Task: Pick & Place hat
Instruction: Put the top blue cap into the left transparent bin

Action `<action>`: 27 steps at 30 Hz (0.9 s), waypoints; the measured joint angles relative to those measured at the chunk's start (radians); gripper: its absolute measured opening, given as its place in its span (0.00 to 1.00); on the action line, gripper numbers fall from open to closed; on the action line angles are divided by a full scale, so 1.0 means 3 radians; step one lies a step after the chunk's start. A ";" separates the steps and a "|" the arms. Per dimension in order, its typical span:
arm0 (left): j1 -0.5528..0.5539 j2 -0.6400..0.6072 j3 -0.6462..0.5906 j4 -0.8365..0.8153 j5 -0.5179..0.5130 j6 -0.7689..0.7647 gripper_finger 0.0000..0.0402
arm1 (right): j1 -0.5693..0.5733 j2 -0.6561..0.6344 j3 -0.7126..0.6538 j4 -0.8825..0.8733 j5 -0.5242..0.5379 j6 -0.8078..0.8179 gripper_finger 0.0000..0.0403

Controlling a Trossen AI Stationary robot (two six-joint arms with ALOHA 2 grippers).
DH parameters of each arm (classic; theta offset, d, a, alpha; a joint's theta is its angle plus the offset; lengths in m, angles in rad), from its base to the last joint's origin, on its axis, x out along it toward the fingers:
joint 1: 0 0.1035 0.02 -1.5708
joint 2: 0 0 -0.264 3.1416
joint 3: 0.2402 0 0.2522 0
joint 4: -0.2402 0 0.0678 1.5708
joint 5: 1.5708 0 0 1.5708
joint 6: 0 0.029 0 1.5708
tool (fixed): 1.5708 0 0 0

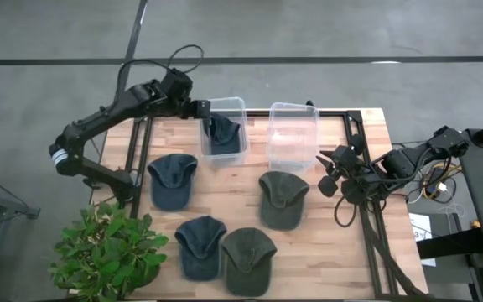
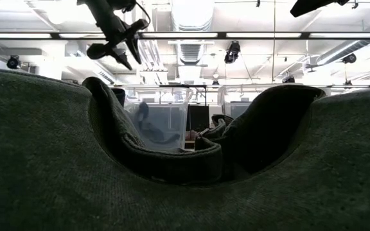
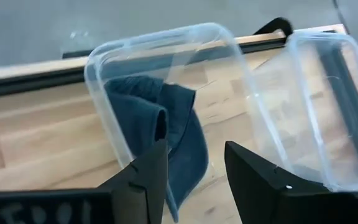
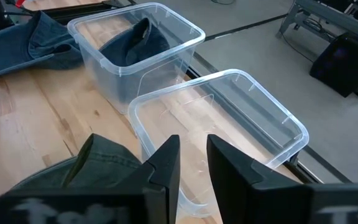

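While one blue hat (image 1: 222, 135) already lies in the left box (image 1: 241, 104), the left end effector (image 1: 201, 109) hangs released above it, the right end effector (image 1: 329, 170) waits nearly closed by the empty box (image 1: 293, 111), and four hats are left on the table (image 1: 325, 252).

i count five hats: three blue hats (image 1: 173, 179), one of them in a bin, and two green hats (image 1: 282, 198). two clear bins (image 1: 293, 137), one potted plant (image 1: 111, 247).
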 joint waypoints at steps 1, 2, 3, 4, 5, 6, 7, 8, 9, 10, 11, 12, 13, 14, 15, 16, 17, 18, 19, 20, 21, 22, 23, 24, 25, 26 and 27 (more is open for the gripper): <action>0.0000 0.0003 0.0002 0.0004 0.0002 0.0026 0.38 | -0.0001 0.0000 0.0000 0.0001 0.0000 0.0000 0.18; 0.0000 0.0007 -0.0006 -0.0005 0.0007 0.0050 0.38 | 0.0001 0.0000 0.0000 0.0001 0.0000 0.0000 0.18; 0.0000 0.0009 -0.0019 -0.0031 0.0013 0.0074 0.38 | -0.0001 0.0000 0.0000 0.0001 -0.0001 0.0000 0.18; 0.0000 0.0012 -0.0025 -0.0101 0.0014 0.0082 0.38 | 0.0000 0.0000 0.0000 0.0001 0.0000 0.0000 0.18; -0.0001 0.0012 -0.0026 -0.0185 0.0026 0.0083 0.38 | 0.0000 0.0000 0.0000 0.0001 0.0000 0.0000 0.18; -0.0007 0.0012 -0.0026 -0.0266 0.0051 0.0086 0.38 | 0.0000 -0.0001 0.0000 0.0001 -0.0001 0.0000 0.19; -0.0013 0.0008 -0.0026 -0.0370 0.0097 0.0121 0.38 | 0.0000 -0.0001 0.0000 0.0001 -0.0001 0.0000 0.19; -0.0025 0.0005 -0.0026 -0.0518 0.0161 0.0183 0.38 | -0.0001 0.0000 0.0000 0.0001 -0.0001 0.0000 0.19; -0.0043 -0.0002 -0.0026 -0.0685 0.0229 0.0247 0.38 | -0.0001 -0.0001 0.0000 0.0001 -0.0002 0.0004 0.20; -0.0074 -0.0009 -0.0026 -0.0855 0.0285 0.0274 0.38 | 0.0000 -0.0001 0.0000 0.0001 -0.0005 0.0015 0.20; -0.0117 -0.0017 -0.0026 -0.1050 0.0317 0.0257 0.38 | 0.0000 -0.0001 0.0000 -0.0001 -0.0006 0.0024 0.20; -0.0167 -0.0025 -0.0026 -0.1243 0.0327 0.0183 0.38 | 0.0000 -0.0001 0.0000 -0.0001 -0.0006 0.0027 0.20; -0.0231 -0.0030 -0.0026 -0.1447 0.0326 0.0086 0.38 | 0.0000 -0.0001 0.0000 -0.0001 -0.0006 0.0028 0.20; -0.0295 -0.0031 -0.0026 -0.1648 0.0302 -0.0010 0.38 | 0.0000 -0.0001 0.0000 -0.0001 -0.0006 0.0029 0.20; -0.0368 -0.0032 -0.0026 -0.1839 0.0261 -0.0135 0.38 | 0.0001 -0.0001 0.0000 -0.0001 -0.0006 0.0032 0.20; -0.0444 -0.0034 -0.0028 -0.2024 0.0205 -0.0270 0.38 | 0.0001 -0.0001 0.0000 -0.0001 -0.0006 0.0036 0.19; -0.0520 -0.0036 -0.0029 -0.2201 0.0143 -0.0417 0.38 | 0.0001 -0.0001 0.0000 -0.0001 -0.0006 0.0037 0.19; -0.0594 -0.0039 -0.0031 -0.2352 0.0064 -0.0570 0.38 | 0.0001 -0.0001 0.0000 -0.0001 -0.0006 0.0037 0.18; -0.0663 -0.0049 -0.0043 -0.2389 -0.0011 -0.0712 0.38 | 0.0000 -0.0001 0.0000 -0.0001 -0.0006 0.0037 0.18; -0.0729 -0.0080 -0.0074 -0.2339 -0.0056 -0.0818 0.38 | 0.0001 -0.0001 0.0000 -0.0001 -0.0006 0.0037 0.18; -0.0781 -0.0112 -0.0119 -0.2264 -0.0067 -0.0904 0.38 | 0.0001 -0.0001 0.0000 -0.0001 -0.0006 0.0037 0.18; -0.0824 -0.0123 -0.0151 -0.2219 -0.0063 -0.0973 0.38 | -0.0001 -0.0001 0.0000 -0.0001 -0.0006 0.0038 0.18; -0.0863 -0.0127 -0.0182 -0.2193 -0.0058 -0.1036 0.38 | -0.0001 -0.0001 0.0000 0.0000 -0.0006 0.0038 0.18; -0.0888 -0.0126 -0.0220 -0.2219 -0.0049 -0.1108 0.38 | 0.0000 -0.0001 0.0000 0.0000 -0.0006 0.0038 0.19; -0.0906 -0.0124 -0.0270 -0.2273 -0.0049 -0.1183 0.38 | -0.0001 -0.0001 0.0000 -0.0001 -0.0006 0.0038 0.19; -0.0917 -0.0123 -0.0329 -0.2332 -0.0049 -0.1267 0.38 | -0.0001 -0.0001 0.0000 0.0001 -0.0006 0.0038 0.19; -0.0925 -0.0123 -0.0395 -0.2363 -0.0050 -0.1350 0.38 | 0.0001 -0.0001 0.0000 -0.0001 -0.0006 0.0038 0.20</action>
